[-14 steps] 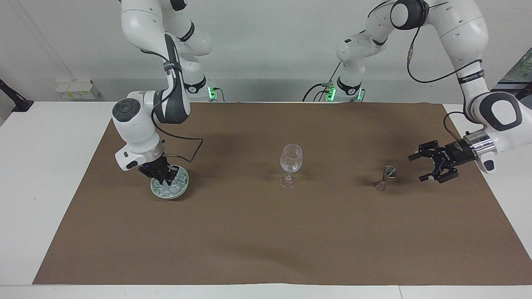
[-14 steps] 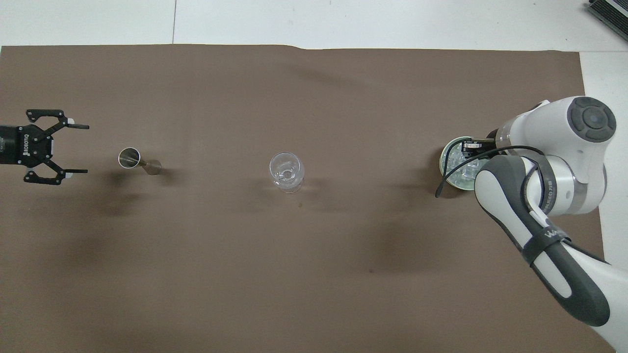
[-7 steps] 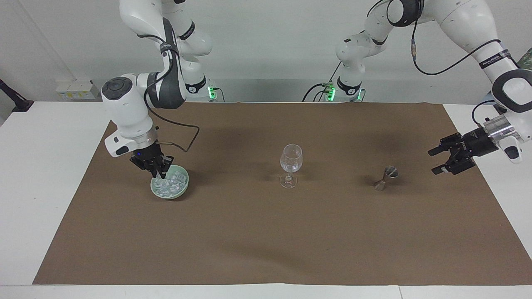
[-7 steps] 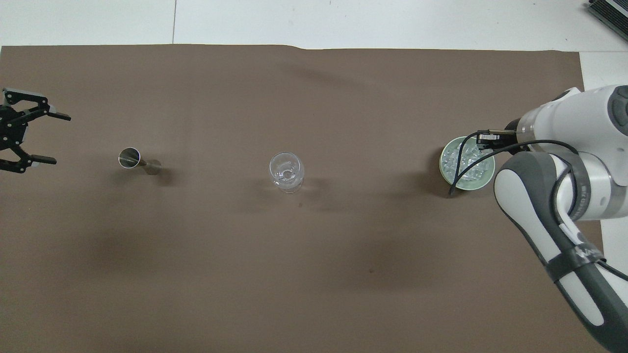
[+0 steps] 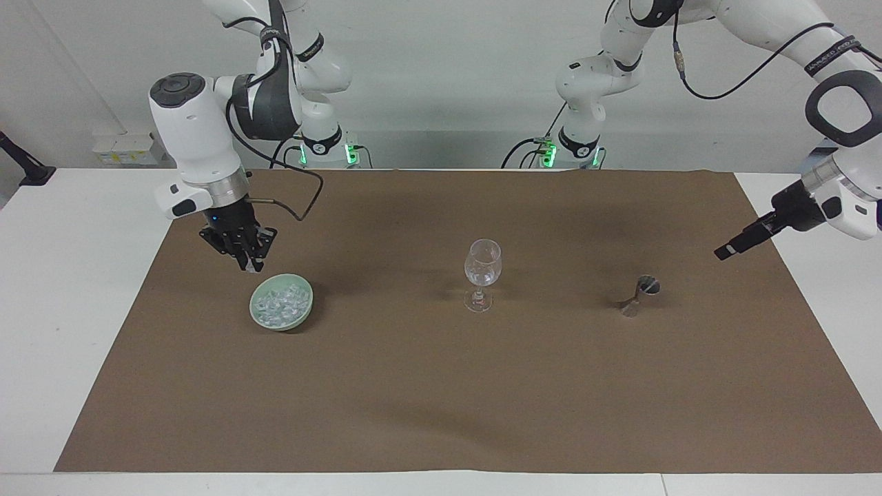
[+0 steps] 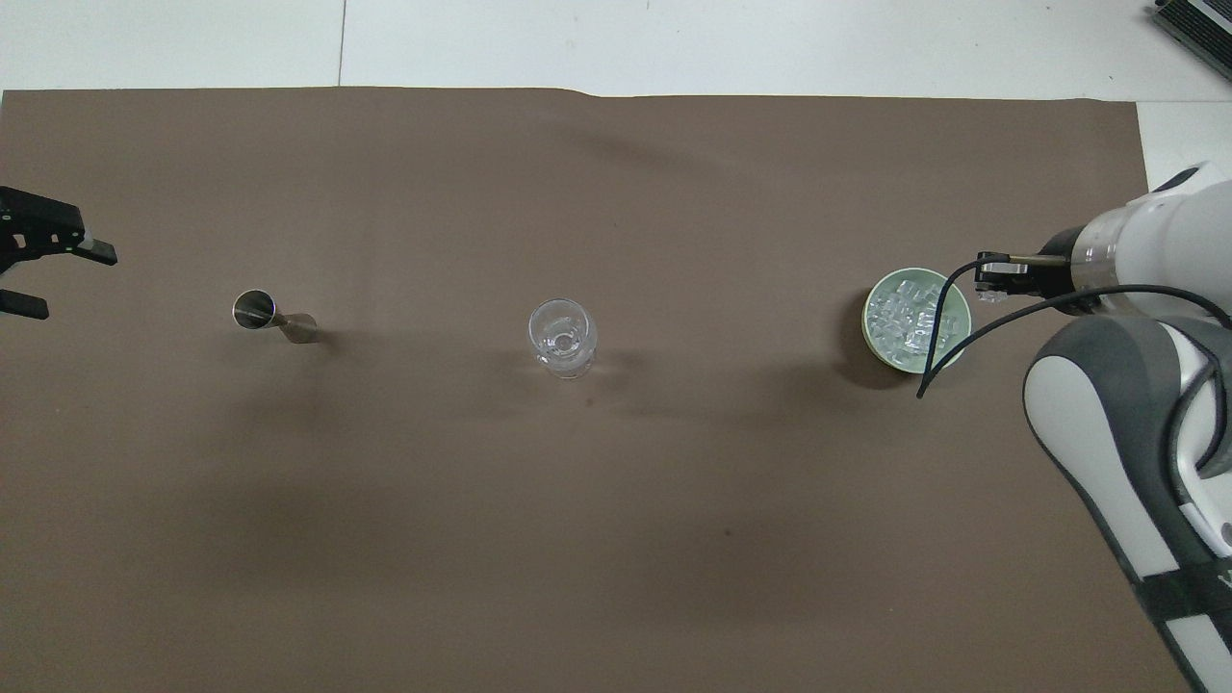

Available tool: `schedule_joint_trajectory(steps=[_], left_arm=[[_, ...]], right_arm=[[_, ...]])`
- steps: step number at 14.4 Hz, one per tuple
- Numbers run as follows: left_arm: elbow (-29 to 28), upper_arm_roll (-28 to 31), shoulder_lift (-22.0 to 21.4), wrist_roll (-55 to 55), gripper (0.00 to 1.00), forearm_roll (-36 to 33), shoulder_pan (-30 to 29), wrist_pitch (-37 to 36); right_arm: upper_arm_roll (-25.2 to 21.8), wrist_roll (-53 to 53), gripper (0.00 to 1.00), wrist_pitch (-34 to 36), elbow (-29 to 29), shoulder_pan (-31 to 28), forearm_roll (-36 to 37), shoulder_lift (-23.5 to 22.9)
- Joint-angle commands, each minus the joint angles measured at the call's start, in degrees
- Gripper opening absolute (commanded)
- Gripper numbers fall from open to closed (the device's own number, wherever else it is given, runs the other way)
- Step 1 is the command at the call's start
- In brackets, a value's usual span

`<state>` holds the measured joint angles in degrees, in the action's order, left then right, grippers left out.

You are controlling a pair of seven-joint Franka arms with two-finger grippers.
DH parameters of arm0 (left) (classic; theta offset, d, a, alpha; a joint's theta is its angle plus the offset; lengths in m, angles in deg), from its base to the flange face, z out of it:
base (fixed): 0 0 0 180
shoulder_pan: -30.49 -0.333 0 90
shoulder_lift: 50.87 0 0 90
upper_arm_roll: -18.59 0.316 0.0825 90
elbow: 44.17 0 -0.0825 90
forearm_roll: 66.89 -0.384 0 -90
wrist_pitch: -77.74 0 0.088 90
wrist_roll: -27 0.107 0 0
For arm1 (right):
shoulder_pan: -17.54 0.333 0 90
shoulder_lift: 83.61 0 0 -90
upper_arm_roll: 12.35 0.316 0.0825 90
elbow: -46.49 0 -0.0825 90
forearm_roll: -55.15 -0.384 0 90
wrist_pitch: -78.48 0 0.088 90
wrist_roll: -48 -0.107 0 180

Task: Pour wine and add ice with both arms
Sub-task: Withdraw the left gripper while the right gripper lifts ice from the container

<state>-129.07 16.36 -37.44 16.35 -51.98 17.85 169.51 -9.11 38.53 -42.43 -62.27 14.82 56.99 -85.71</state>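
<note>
A pale green bowl (image 5: 307, 302) (image 6: 963, 330) holds a heap of clear ice (image 5: 277, 306) (image 6: 903, 318) at the right arm's end of the brown mat. My right gripper (image 5: 249, 262) (image 6: 983, 285) hangs above the bowl's edge, shut; I cannot tell if ice is pinched in it. An upright wine glass (image 5: 481, 271) (image 6: 561, 337) stands mid-mat. A steel jigger (image 5: 639, 294) (image 6: 271, 317) stands toward the left arm's end. My left gripper (image 5: 725, 251) (image 6: 77, 283) is raised over the mat's edge past the jigger, open and holding nothing. No wine is in view.
The brown mat (image 5: 441, 399) covers most of the white table (image 5: 62, 289). Both arm bases (image 5: 572, 148) stand at the robots' edge. A black cable (image 6: 948, 342) from the right wrist loops over the bowl.
My right gripper has risen out of the ice bowl, staying shut. My left arm has drawn back and up from beside the jigger toward its end of the table, still open.
</note>
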Motion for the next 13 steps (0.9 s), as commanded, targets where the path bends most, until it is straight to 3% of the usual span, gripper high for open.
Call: schedule_joint_trajectory(steps=[1, 8, 13], left_arm=[[-1.58, 0.73, -3.05, 6.60, 1.00, -4.45, 3.49, -0.10], [-0.96, 0.73, -7.89, 11.35, 1.00, -9.81, 9.29, -0.63], [-0.96, -0.23, -12.02, 12.59, 1.00, -10.52, 11.05, -3.26]], right_arm=[[0.44, 2.88, 0.00, 1.46, -0.14, -0.87, -1.05, 1.05], [0.53, 2.27, 0.00, 3.22, 2.75, -0.17, -1.05, 0.79], [5.53, -3.24, 0.00, 4.54, 6.71, 0.01, -4.22, -0.70]])
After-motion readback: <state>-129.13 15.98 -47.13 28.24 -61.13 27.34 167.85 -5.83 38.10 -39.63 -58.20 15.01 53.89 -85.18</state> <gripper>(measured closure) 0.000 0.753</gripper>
